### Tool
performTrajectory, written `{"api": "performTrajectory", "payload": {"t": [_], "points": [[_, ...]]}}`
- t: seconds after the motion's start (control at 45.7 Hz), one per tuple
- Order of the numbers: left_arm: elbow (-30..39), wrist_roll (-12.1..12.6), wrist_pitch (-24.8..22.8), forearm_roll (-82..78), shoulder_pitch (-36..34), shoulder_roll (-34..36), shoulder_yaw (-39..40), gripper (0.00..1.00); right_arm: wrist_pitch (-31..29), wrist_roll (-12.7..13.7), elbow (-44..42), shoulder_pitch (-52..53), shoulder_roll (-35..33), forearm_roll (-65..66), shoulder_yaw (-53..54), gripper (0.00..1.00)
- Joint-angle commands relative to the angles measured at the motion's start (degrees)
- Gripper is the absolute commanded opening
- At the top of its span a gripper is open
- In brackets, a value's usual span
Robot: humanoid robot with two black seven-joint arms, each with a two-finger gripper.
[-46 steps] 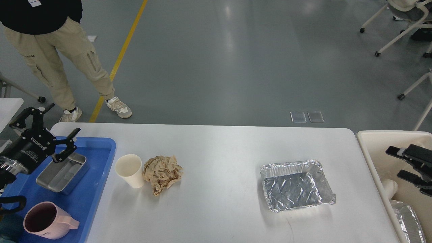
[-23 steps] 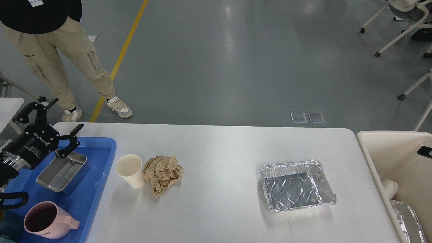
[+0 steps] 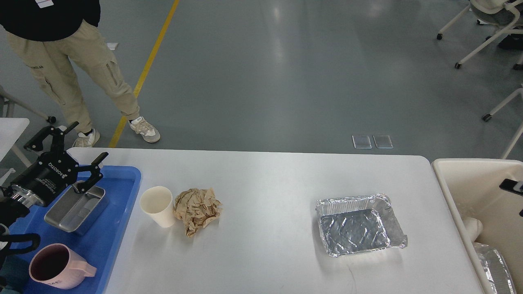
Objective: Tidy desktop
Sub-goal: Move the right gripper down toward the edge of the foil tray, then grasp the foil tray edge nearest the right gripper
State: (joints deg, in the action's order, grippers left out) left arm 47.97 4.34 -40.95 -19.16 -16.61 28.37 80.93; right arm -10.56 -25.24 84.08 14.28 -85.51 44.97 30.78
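Inspecting the desktop [image 3: 265, 179]: found white, matte, rectangular with rounded corners, spanning most of the view between a blue tray [image 3: 118, 228] at left and a cream bin [image 3: 453, 192] at right. Left gripper [image 3: 77, 155] noted over the tray's far end, jaws spread wide, holding nothing, poised well above a steel tin [image 3: 69, 210]. Right gripper [image 3: 512, 188] seen only as a dark sliver at the right edge over the bin; jaw state could not be told. Loose items remaining on the desktop: a paper cup [image 3: 157, 206], upright, off-white, tapered, smooth; a wad [image 3: 197, 210] of crumpled brown paper touching the cup's right side, irregular, soft, creased; a foil tray [image 3: 357, 224], shallow, rectangular, thin and dented, rim bent at its near right corner, long axis running roughly left to right. Cup and wad lay to the right of and nearer than the left jaws, just beyond the tray's right rim; judged closest to the left arm. Foil tray lay near the bin, judged closest to the right arm. Pink mug [image 3: 57, 267] recorded in the tray's near end, handle pointing right. Bin held a white object and foil at its near end, partly cut off. Foil and wad judged liable to deform under grip.
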Motion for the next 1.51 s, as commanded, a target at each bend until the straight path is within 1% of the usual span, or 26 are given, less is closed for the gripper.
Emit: {"api": "performTrajectory", "payload": {"t": [0.0,0.044,0.088,0.263,0.328,0.394,0.591,0.657,0.788,0.876,1.226,1.489], "points": [[-0.1,0.0,-0.5,0.1,0.2,0.3,0.5,0.97,-0.1,-0.5,-4.2,1.5,6.0,12.7,-0.1,1.0],[-0.1,0.0,-0.6,0.0,0.2,0.4,0.6,0.97,-0.1,-1.4,-5.4,2.2,7.5,17.0,-0.1,1.0],[-0.1,0.0,-0.6,0.0,0.3,0.4,0.7,0.97,-0.1,-2.9,-6.5,2.9,9.3,21.0,-0.1,1.0],[-0.1,-0.2,-0.6,0.0,0.8,0.5,1.0,0.97,-0.1,-7.9,-9.8,4.1,14.9,29.7,-0.2,1.0],[-0.1,-0.3,-0.6,0.1,0.9,0.5,1.2,0.97,-0.1,-9.1,-11.5,4.9,17.1,32.5,-0.2,1.0],[-0.2,-0.4,-0.6,0.1,1.3,0.5,1.7,0.97,-0.2,-9.7,-12.5,5.1,19.2,34.5,-0.3,1.0],[-0.7,-0.4,-1.1,0.1,1.7,0.8,2.8,0.97,-0.8,-9.7,-17.4,6.5,27.0,40.1,-0.5,1.0],[-0.7,-0.4,-1.1,0.1,1.9,0.8,3.2,0.97,-0.8,-9.7,-19.0,7.7,28.9,41.2,-2.8,1.0],[-0.7,-0.4,-1.5,0.1,3.3,0.9,4.4,0.97,-0.6,-9.7,-23.3,13.1,30.9,41.1,-9.2,1.0],[-0.7,-0.5,-1.9,0.1,3.9,1.1,5.0,0.97,-0.5,-9.7,-25.5,15.2,33.0,40.6,-11.4,1.0],[-0.7,-0.5,-2.5,0.1,5.4,1.2,6.8,0.97,-0.5,-9.7,-32.9,15.8,40.5,40.5,-11.8,1.0],[-0.7,-0.5,-2.6,0.1,5.7,1.2,6.9,0.97,-0.2,-9.7,-36.4,15.6,43.9,40.4,-11.9,1.0]]}}
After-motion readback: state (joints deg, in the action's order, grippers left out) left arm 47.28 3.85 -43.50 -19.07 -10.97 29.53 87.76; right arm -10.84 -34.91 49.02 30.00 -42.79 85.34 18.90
